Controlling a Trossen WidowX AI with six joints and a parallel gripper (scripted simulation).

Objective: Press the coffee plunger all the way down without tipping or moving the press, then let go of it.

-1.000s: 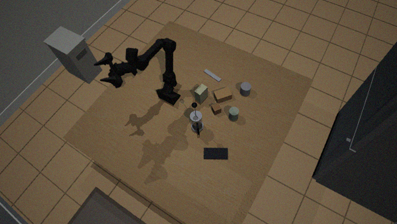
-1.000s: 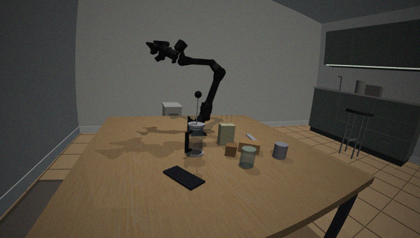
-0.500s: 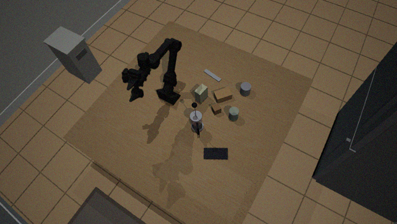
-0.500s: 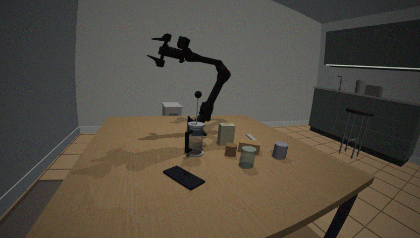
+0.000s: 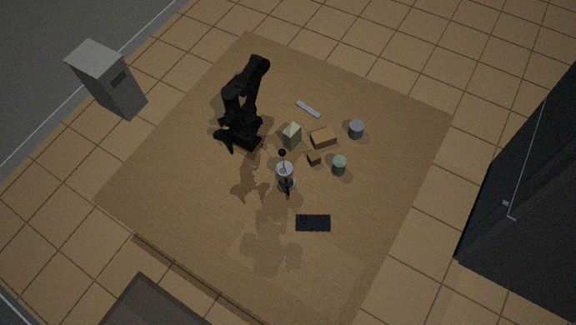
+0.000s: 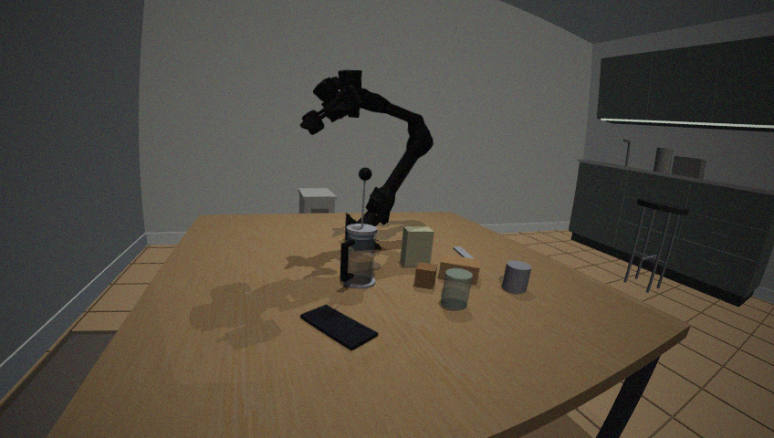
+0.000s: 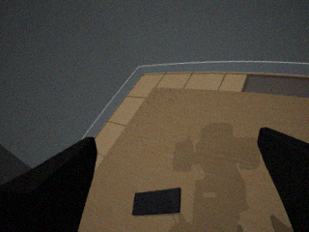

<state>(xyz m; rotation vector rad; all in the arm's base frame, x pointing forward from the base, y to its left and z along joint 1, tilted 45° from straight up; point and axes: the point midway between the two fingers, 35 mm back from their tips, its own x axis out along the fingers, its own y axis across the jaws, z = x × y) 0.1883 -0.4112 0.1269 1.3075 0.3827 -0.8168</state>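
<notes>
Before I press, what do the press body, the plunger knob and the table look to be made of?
Press body: looks like clear glass, since the table shows through it; dark handle, pale matte lid. Plunger knob: matte black ball, probably plastic, on a thin pale rod, possibly metal. Table: wood, going by its visible grain, satin finish.
</notes>
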